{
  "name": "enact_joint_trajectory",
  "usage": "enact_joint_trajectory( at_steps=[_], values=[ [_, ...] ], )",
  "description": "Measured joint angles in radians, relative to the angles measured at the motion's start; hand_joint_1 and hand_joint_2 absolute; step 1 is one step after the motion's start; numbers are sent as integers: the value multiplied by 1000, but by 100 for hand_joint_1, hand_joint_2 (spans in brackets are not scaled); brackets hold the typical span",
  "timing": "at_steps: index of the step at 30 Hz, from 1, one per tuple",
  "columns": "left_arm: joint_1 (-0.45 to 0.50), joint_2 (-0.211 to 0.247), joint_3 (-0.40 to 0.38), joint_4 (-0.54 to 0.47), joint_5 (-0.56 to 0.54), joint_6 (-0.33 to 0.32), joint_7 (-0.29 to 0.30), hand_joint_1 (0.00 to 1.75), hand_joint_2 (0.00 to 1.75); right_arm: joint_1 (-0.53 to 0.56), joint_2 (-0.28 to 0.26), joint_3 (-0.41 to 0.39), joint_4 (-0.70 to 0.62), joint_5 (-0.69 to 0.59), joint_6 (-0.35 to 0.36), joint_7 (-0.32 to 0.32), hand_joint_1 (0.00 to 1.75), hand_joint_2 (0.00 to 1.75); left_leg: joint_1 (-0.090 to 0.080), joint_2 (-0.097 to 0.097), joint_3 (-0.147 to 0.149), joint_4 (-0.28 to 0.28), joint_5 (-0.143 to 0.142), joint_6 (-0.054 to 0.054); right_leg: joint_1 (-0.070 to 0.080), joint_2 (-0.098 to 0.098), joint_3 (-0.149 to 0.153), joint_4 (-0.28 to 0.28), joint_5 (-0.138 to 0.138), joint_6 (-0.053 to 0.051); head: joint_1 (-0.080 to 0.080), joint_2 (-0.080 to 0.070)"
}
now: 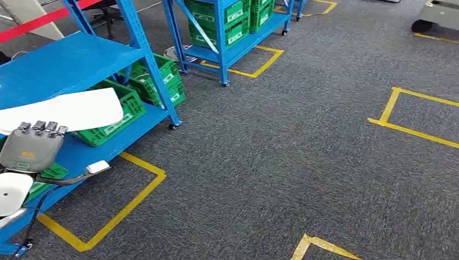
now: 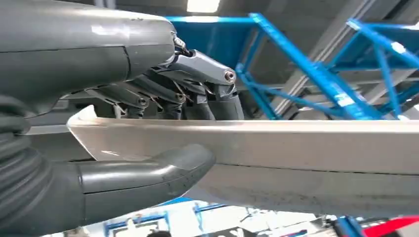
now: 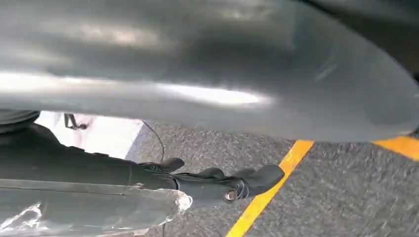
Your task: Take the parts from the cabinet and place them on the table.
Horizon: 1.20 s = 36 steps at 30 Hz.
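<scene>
White part [image 2: 296, 148] clamped in left robot hand [image 2: 163, 123].

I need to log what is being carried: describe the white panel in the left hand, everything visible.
The white panel is a long, flat, thin part with a smooth pale surface and a rounded end, plastic or painted metal by its look. The left hand grips it near one end; in the left wrist view the fingers curl over one face while the thumb presses the other. It is held roughly level in front of the blue rack, above the green crates, and its far end hangs free.
</scene>
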Motion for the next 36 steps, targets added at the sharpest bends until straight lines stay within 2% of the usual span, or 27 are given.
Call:
enact_joint_trajectory(
  at_steps=[1, 2, 3, 5, 6, 8, 9, 10, 11, 12, 15, 16, 17, 18, 20, 21, 22, 23, 24, 25, 26, 27, 31, 32, 33, 34, 36],
  values=[
    [-3, 0, 0, 1, 0, 0, 0, 138, 175, 1, 0, 0, 0, 0, 0, 0, 0, 0, 5, -13, 0, 3, -10, -5, -8, 10, 8, -7, 5, -6, -3, 0],
    [-8, -1, -1, 2, 0, 1, 0, 138, 175, 1, 0, 0, 0, 0, 0, 4, 0, 0, 8, -79, -13, 34, -37, -7, -8, 21, 8, -10, 7, -11, -4, 0],
    [-9, 0, -1, 3, 0, 1, 0, 138, 175, -1, 0, 0, 0, 0, 0, 7, 0, 0, 7, -115, -47, 105, -77, -7, -9, 32, 8, -10, 7, -14, -7, 0],
    [-8, -1, -5, 6, 0, 1, 0, 138, 175, -3, 0, 0, 0, -1, 1, 8, 0, 0, 6, -135, -123, 255, -138, -8, -9, 57, 7, -10, 7, -16, -10, 0],
    [-8, -3, -9, 7, 0, 1, 0, 138, 175, -2, 0, 0, 0, -2, 2, 8, 0, 0, 6, -136, -153, 304, -146, -8, -9, 71, 6, -10, 7, -16, -10, 0],
    [-9, -3, -13, 10, 0, 1, 0, 138, 175, -1, 0, 0, 0, -2, 2, 8, 0, 0, 8, -137, -142, 261, -88, -8, -10, 100, 7, -9, 9, -15, -10, 0],
    [-9, -3, -13, 11, 0, 1, 0, 138, 175, -1, 0, 0, 0, -2, 2, 11, 0, 0, 13, -143, -104, 178, -33, -11, -13, 117, 7, -7, 11, -12, -10, 0],
    [-9, -3, -14, 12, 0, 2, 0, 138, 175, -1, 0, 0, 0, -2, 2, 11, 0, 0, 20, -163, -63, 95, 10, -16, -15, 132, 7, -5, 11, -6, -10, 0],
    [-10, -5, -16, 13, 0, 4, 0, 138, 175, -2, -1, 0, 1, -2, 2, 11, 0, 0, 29, -217, -35, 40, 12, -23, -14, 146, 2, 0, 10, 2, -10, 0],
    [-10, -7, -18, 14, 0, 9, 0, 138, 175, -5, -2, 0, 1, -2, 2, 11, 0, 0, 29, -226, -28, 16, 2, -16, -11, 161, -10, 15, 9, 9, -8, 0],
    [-16, -19, -24, 22, 0, 13, 0, 138, 175, 6, -2, 0, 1, -4, 2, 10, 0, 0, 17, -189, -32, 24, 6, 6, -21, 195, -21, -3, 26, 30, -7, 0],
    [-22, -22, -24, 23, 0, 15, 0, 138, 175, 9, -2, 0, 1, -5, 2, 11, 0, 0, 21, -173, -32, 20, 10, 15, -21, 180, -30, 2, 22, 31, -8, 0],
    [-27, -24, -25, 26, 0, 18, 0, 138, 175, 11, -2, 0, 1, -5, 0, 13, 0, 0, 18, -165, -31, 20, 10, 23, -10, 100, -38, 27, 5, 34, 0, 0],
    [-26, -24, -25, 27, 0, 19, 0, 138, 175, 8, -2, 1, 1, -5, 0, 18, 0, 0, 14, -152, -31, 20, 10, 29, -10, 58, -64, 81, -28, 36, 4, 0],
    [-28, -27, -27, 32, 0, 20, 0, 138, 175, 2, -2, 2, 1, -5, 0, 19, 0, 0, 6, -121, -31, 20, 9, 33, -12, 32, -141, 250, -105, 37, 4, 0],
    [-28, -28, -31, 35, 0, 20, 0, 138, 175, 2, -2, 2, 1, -5, 0, 19, 0, 0, 3, -106, -31, 20, 8, 35, -12, 31, -169, 308, -123, 35, 3, 0],
    [-28, -29, -32, 37, 0, 21, 0, 138, 175, 1, -2, 2, 1, -5, 0, 19, 0, 0, 1, -92, -30, 20, 7, 36, -12, 31, -171, 315, -115, 33, 3, 0],
    [-30, -29, -32, 39, 0, 21, 0, 138, 175, 1, -2, 2, 1, -5, 0, 19, 0, 0, -2, -79, -29, 20, 6, 37, -11, 29, -151, 278, -90, 29, 3, 0],
    [-33, -29, -32, 41, 0, 22, 0, 138, 175, 1, -2, 3, 1, -5, 0, 20, 0, 0, -4, -66, -26, 20, 4, 37, -9, 24, -106, 198, -50, 23, 3, 0],
    [-36, -29, -32, 42, 0, 22, 0, 138, 175, 2, -2, 3, 1, -5, 0, 25, 0, 0, -5, -55, -22, 20, 1, 37, -3, 3, -52, 104, -13, 16, 3, 0],
    [-37, -29, -32, 42, 0, 23, 0, 138, 175, 0, -2, 3, 1, -5, 0, 28, 0, 0, -6, -44, -17, 20, -2, 35, 7, -47, -9, 24, -3, 8, 3, 0],
    [-38, -29, -32, 43, 0, 23, 0, 138, 175, -4, -2, 3, 1, -5, 0, 27, 0, 0, -14, -34, -18, 23, -6, 29, 14, -63, 5, 12, -8, 0, 2, 0],
    [-48, -27, -32, 45, 0, 23, 0, 138, 175, -2, -2, 3, 1, -9, -1, 27, 0, 0, -9, 11, -7, 14, -7, 10, 16, -4, 0, -4, 3, -16, 2, 0],
    [-52, -27, -31, 45, 0, 23, 0, 138, 175, 0, -2, 3, 1, -10, -1, 32, 0, 0, -3, -36, -7, 25, -23, 4, 8, 8, 9, -13, 9, -21, 1, 0],
    [-52, -27, -31, 45, 0, 27, 0, 138, 175, -2, -2, 3, 1, -11, -1, 37, 0, 0, -3, -84, -29, 70, -53, 3, 5, 18, 11, -16, 11, -24, 0, 0],
    [-53, -27, -31, 47, 0, 27, 0, 138, 175, -5, -2, 3, 1, -11, -2, 37, 0, 0, -3, -113, -67, 146, -91, 0, 2, 31, 10, -16, 14, -28, -3, 0],
    [-52, -29, -37, 51, 0, 27, 0, 138, 175, -6, -2, 3, 1, -13, 0, 37, 0, 0, -1, -132, -145, 287, -139, -5, 0, 60, 8, -15, 15, -30, -5, 0]
  ],
)
